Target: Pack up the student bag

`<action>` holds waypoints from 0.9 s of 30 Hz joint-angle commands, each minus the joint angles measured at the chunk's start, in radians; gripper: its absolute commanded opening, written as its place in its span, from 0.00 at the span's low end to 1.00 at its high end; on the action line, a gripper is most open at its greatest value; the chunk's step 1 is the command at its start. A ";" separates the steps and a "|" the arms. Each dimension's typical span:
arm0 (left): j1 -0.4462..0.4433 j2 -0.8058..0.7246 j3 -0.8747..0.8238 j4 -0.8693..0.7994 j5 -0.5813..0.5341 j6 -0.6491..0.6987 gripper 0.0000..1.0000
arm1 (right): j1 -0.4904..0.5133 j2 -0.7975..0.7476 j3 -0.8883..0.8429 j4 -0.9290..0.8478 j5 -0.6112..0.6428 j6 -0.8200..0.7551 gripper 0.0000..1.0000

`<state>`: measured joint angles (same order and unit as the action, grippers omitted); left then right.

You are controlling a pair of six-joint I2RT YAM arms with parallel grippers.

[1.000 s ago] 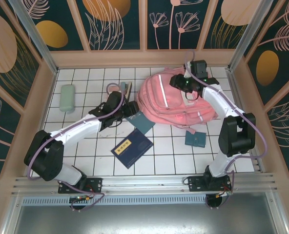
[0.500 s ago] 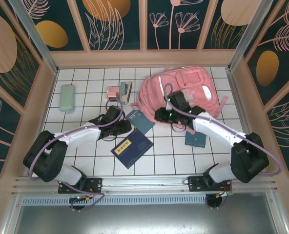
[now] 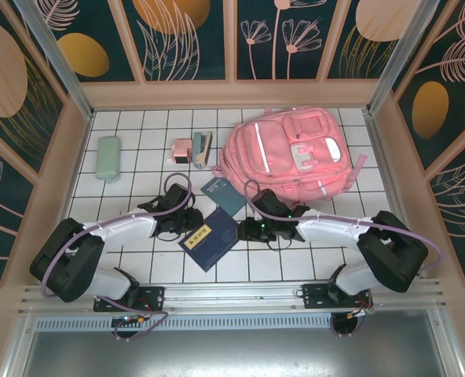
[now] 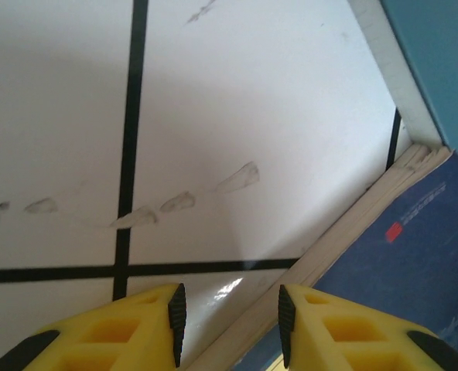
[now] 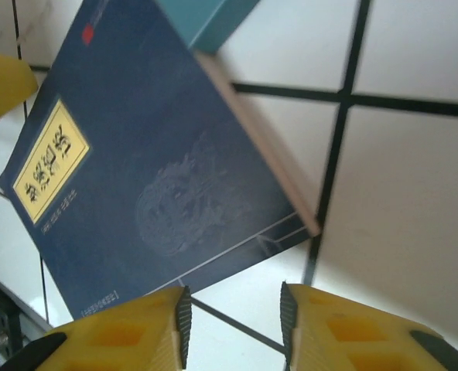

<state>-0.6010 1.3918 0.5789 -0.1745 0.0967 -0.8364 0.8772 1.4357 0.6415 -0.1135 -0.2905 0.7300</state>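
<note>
Step in hand, my guess: pick up navy book (image 5: 159, 178) for packing.
Left gripper (image 4: 227, 317): fingers parted, empty, low at book's page edge.
Right gripper (image 5: 233, 325): fingers parted, empty, above opposite corner.
Student bag (image 3: 287, 157): lying flat at far side, well apart from book; can't see opening.
Next move probably calls for: finger under edge, pinch, lift toward bag.

The student bag (image 3: 295, 169) is soft cloth (two shiny stripes (image 3: 260, 149)), the tiled table (image 4: 237, 93) glossy, the blue book (image 5: 152, 154) matt.
</note>
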 commanded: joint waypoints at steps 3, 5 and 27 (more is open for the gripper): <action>0.006 -0.068 -0.052 -0.039 0.008 -0.042 0.38 | 0.036 0.100 0.009 0.123 -0.069 0.019 0.39; 0.004 -0.088 -0.073 -0.037 0.015 -0.053 0.38 | 0.040 0.127 0.030 0.135 -0.061 0.014 0.39; 0.005 -0.175 -0.186 0.015 0.147 -0.089 0.43 | -0.008 0.339 0.329 0.021 -0.009 -0.063 0.43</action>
<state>-0.5869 1.2102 0.4252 -0.1761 0.1329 -0.8974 0.8700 1.7943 0.9737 -0.1352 -0.3130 0.6613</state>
